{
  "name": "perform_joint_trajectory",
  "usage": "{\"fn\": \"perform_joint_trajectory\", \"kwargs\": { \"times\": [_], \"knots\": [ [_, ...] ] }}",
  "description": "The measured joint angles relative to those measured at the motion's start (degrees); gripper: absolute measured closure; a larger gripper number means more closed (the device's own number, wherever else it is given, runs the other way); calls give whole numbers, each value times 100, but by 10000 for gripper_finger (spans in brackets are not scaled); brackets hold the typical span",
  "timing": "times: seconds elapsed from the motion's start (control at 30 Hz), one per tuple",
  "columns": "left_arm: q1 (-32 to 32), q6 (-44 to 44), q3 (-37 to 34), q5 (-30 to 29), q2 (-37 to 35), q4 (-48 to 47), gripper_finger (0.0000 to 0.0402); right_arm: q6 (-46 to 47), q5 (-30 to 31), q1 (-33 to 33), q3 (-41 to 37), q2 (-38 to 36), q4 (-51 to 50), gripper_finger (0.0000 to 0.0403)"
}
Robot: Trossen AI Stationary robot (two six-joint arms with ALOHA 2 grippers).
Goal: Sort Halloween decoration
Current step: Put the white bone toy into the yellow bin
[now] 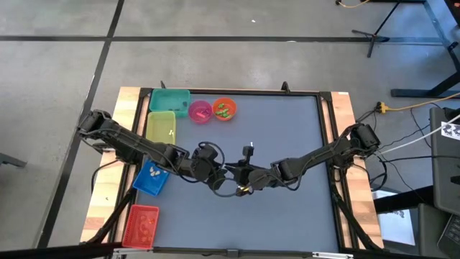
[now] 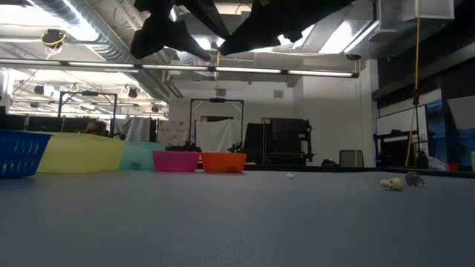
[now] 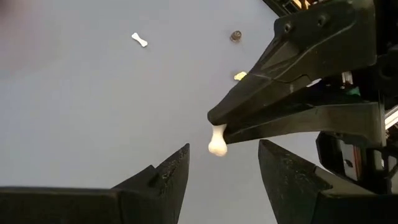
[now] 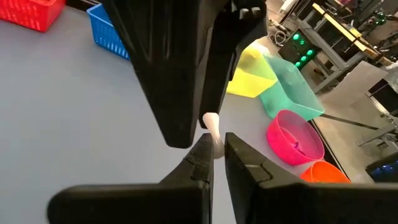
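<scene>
My right gripper [image 4: 214, 148] is shut on a small white bone-shaped trinket [image 3: 216, 140] above the middle of the grey table [image 1: 287, 129]. My left gripper [image 3: 224, 167] faces it, open, with its two fingers on either side of the trinket's free end and not touching it. In the high view both grippers meet at the table's middle [image 1: 228, 174]. More trinkets lie loose on the table: a white bone [image 3: 139, 39], a dark piece [image 3: 235, 35] and a yellow piece [image 3: 240, 75]. My right gripper pinches one end of the white trinket [image 4: 211, 127] between its two fingertips [image 3: 219, 117]. The fingers slant down from the table's right side. The trinket's other end [image 3: 216, 147] sticks out past the fingertips, lifted clear of the table.
Along the table's left side stand a red bin [image 1: 141, 224], a blue bin [image 1: 151, 177], a yellow bin [image 1: 161, 125] and a teal bin [image 1: 170, 100]. A pink bowl [image 1: 200, 110] and an orange bowl [image 1: 224, 108] sit at the far edge. The right half has free room.
</scene>
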Motion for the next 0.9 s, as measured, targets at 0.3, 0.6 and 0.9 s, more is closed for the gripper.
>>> {"fn": "perform_joint_trajectory", "kwargs": {
  "times": [0.3, 0.6, 0.9],
  "knots": [
    [0, 0, 0, 44, 0, 74, 226, -2, -129, 0, 0, -2, -55, 377],
    [0, -9, 0, 260, 0, 76, 230, -7, -144, 129, 0, -2, -55, 377],
    [-2, 2, 0, 260, 0, 76, 257, -2, -142, 118, -2, -2, -52, 377]
  ]
}}
